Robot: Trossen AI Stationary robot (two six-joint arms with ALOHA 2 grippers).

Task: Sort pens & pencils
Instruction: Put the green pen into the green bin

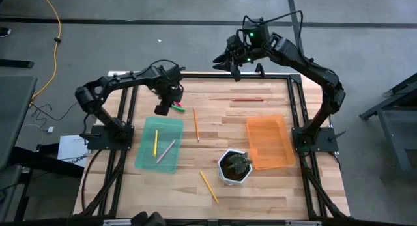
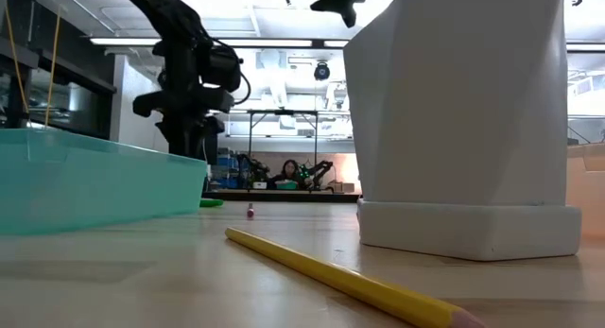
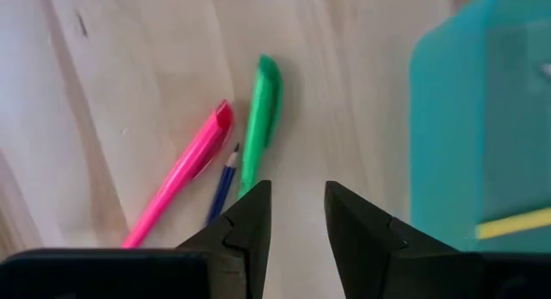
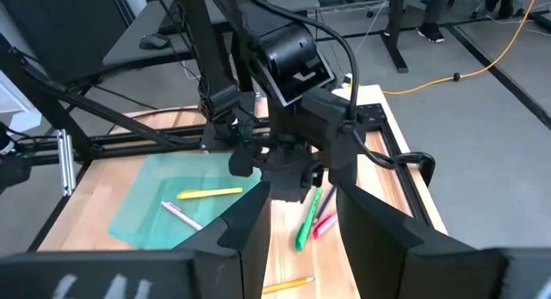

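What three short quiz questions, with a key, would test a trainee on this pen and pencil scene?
1. True or false: the orange tray holds pencils.
2. What lies in the green tray? A) two pens B) a plant C) nothing
3. Which gripper hovers over the pink pen and green pen?

Key: 1 false, it looks empty; 2 A; 3 the left gripper, fingers apart.

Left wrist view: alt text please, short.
The left pincer, fingers open and empty, hovers over the wooden table near a green pen, a pink pen and a thin blue pencil between them. A teal tray sits alongside.
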